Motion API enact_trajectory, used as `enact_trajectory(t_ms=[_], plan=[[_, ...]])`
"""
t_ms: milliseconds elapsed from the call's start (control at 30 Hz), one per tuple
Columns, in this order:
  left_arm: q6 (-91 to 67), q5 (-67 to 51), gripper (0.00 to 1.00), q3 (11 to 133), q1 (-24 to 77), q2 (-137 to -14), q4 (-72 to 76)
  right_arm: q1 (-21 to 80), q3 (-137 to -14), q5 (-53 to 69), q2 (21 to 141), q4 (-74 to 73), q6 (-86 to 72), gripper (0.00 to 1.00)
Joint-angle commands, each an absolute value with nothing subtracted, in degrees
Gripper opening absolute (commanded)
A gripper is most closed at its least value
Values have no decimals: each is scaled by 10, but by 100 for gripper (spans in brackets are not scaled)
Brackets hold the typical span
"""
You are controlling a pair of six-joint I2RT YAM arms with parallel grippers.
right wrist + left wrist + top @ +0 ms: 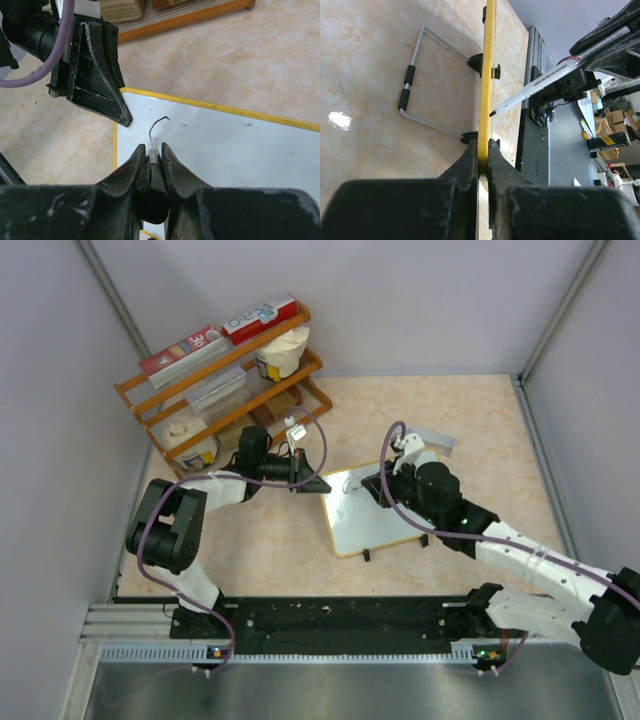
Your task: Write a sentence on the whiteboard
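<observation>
Overhead, I saw the whiteboard (372, 512) on the tabletop (480, 420), lying between the two arms. The left end effector (316, 483) was at the board's far left corner, clamped narrow on its frame. The right end effector (384, 490) hung over the board's far edge, just to the right of the left one. Beyond the left end effector stood an orange wooden rack (230, 380) stacked with boxes and tubs. Beyond the right one lay a small grey block (432, 438), apart from the board.

Through the left wrist camera, I looked along the board edge-on. Its yellow-looking rim ran straight out from between the two black fingers, which were pinched tight on it. To the left of the fingers, a bent wire stand (420, 75) with two black sleeves sat against the board's black feet. To the right of them, a white marker (545, 82) slanted down with its dark tip touching or just short of the board face; I could not tell which.

Through the right wrist camera, the fingers were nearly together, gripping the marker's barrel, its tip poking out just ahead of them on the white surface. Of the sentence (158, 125), only one short hooked black stroke showed, directly ahead of the tip. The left end effector's black finger sat on the corner, ahead and to the left.
</observation>
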State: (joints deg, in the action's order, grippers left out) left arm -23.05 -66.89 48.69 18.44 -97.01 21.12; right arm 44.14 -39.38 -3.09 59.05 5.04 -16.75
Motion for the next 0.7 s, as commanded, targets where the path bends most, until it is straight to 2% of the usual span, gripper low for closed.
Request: enact_trajectory(t_ms=[0,667], plan=[[-180,-680,0,488,199,-967,214,447,-386,-69,574,31,-164,0],[-176,-680,0,491,201,-969,207,447,-395,-126,564,40,-176,0]])
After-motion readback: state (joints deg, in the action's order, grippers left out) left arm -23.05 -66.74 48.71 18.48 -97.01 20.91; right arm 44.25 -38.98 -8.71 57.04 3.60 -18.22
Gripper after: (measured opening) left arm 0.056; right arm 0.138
